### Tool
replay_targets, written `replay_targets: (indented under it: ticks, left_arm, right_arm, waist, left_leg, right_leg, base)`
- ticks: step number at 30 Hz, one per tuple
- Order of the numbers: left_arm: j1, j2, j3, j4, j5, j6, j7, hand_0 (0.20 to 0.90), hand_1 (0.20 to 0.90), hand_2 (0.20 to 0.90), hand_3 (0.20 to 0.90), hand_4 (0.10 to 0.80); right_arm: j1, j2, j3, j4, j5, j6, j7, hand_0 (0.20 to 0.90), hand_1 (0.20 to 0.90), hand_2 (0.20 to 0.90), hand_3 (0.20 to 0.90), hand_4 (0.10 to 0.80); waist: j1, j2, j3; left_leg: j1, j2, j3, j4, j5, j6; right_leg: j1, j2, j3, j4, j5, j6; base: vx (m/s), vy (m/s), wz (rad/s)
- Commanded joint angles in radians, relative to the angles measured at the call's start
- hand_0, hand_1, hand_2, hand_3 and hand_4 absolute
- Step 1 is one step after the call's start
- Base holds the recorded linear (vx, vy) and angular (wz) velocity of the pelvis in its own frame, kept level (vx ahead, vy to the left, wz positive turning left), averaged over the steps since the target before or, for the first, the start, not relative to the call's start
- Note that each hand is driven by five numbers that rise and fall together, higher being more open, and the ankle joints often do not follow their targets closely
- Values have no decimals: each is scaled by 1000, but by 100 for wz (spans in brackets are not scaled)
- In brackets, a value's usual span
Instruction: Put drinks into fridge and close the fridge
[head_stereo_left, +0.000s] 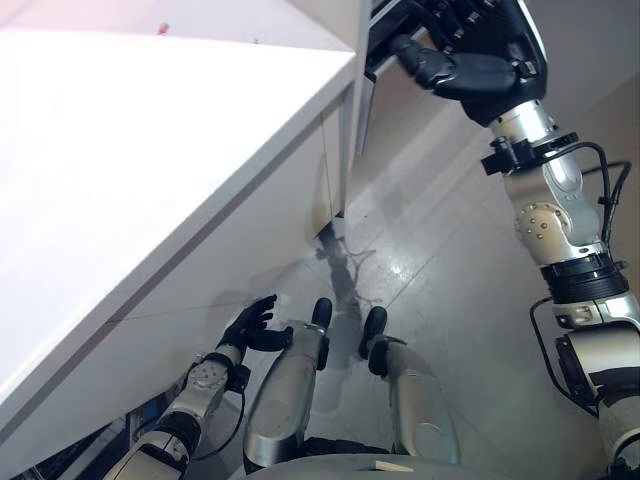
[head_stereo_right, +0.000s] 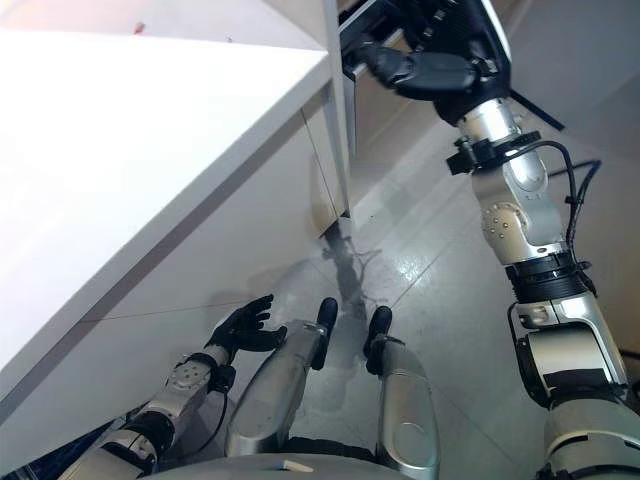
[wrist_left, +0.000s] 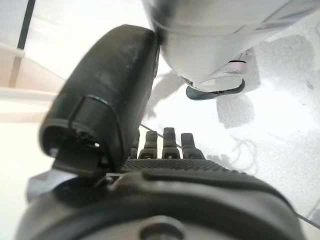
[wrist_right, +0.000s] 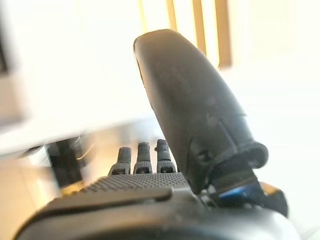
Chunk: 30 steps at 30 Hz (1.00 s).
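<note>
A large white counter (head_stereo_left: 150, 150) takes up the left half of the eye views, seen from above. A narrow white panel edge (head_stereo_left: 350, 100) stands upright at the top middle, with a dark gap (head_stereo_left: 378, 40) beside it. My right hand (head_stereo_left: 485, 65) is raised at the top right, with its thumb (head_stereo_left: 420, 55) reaching toward that gap. Its fingers (wrist_right: 145, 155) are straight and hold nothing in the right wrist view. My left hand (head_stereo_left: 250, 325) hangs low beside the counter's white front, with relaxed, empty fingers (wrist_left: 165, 142).
A glossy grey floor (head_stereo_left: 440, 260) runs along the right of the counter. A beige panel (head_stereo_left: 400, 120) stands behind the panel edge. The counter's white side (head_stereo_left: 230, 260) is close on my left.
</note>
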Motion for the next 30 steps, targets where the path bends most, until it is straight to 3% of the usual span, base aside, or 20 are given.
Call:
replay_targets:
  ticks: [1,2,5,7,11,14,20,26,30]
  left_arm:
    - [131,66,-29,-19,59,-9,14,900,900,900,900,800]
    - [130,66,-29,-18,59,-9,14,900,900,900,900,800]
    - [174,32,20,21,72,9,29,900,900,900,900,800]
    - [189,15,38,41,80,18,31,900,900,900,900,800]
    - [204,-3,65,77,87,37,29,900,900,900,900,800]
    - [204,-10,81,103,84,53,23,900,900,900,900,800]
    - [207,-32,91,111,105,101,3,900,900,900,900,800]
    - [224,-68,113,74,70,134,56,900,900,900,900,800]
    - [219,-56,117,63,32,139,65,900,900,900,900,800]
  right_arm:
    - [-148,24,-140,-87,-351,-143,-361,900,900,900,900,800]
    - [-148,24,-140,-89,-353,-142,-363,900,900,900,900,800]
    - [-33,-26,-211,-187,-531,-225,-536,900,900,900,900,800]
    - [10,-36,-235,-246,-554,-209,-602,900,900,900,900,800]
    - [90,-29,-267,-298,-452,-180,-610,900,900,900,900,800]
    - [146,-12,-278,-320,-501,-199,-672,900,900,900,900,800]
    - [311,48,-312,-280,-447,-187,-684,900,900,900,900,800]
    - [612,215,-295,-31,-222,-92,-475,900,900,900,900,800]
    - [739,308,-202,313,-42,146,-278,900,900,900,900,800]
  waist:
    - [22,-69,-210]
    - [21,-69,-211]
    - [-20,-77,-295]
    - [-35,-77,-334]
    - [-64,-73,-396]
    - [-82,-68,-431]
    - [-118,-59,-465]
    - [-143,-47,-473]
    - [-154,-50,-472]
  left_leg:
    - [75,-8,93,-71,-55,37]
    - [73,-9,93,-75,-48,37]
    - [168,6,110,-179,-32,25]
    - [206,9,117,-224,-21,19]
    - [254,21,137,-279,-12,9]
    - [290,31,149,-331,2,2]
    - [322,51,189,-391,26,-18]
    - [333,55,221,-391,24,-20]
    - [340,58,236,-401,28,-21]
  right_leg:
    - [88,-31,58,-48,3,90]
    - [86,-31,57,-52,9,90]
    - [163,-10,77,-146,16,91]
    - [196,2,86,-187,21,89]
    - [230,18,99,-230,27,86]
    - [256,31,107,-262,30,84]
    - [285,47,113,-331,54,87]
    - [294,44,107,-349,64,95]
    - [296,41,95,-354,67,99]
  base:
    - [39,9,-2]
    - [40,8,-1]
    - [109,24,-2]
    - [96,12,-11]
    - [28,-6,-12]
    - [-35,-36,-14]
    - [-64,-25,-8]
    - [-52,3,-8]
    - [-39,-11,-2]
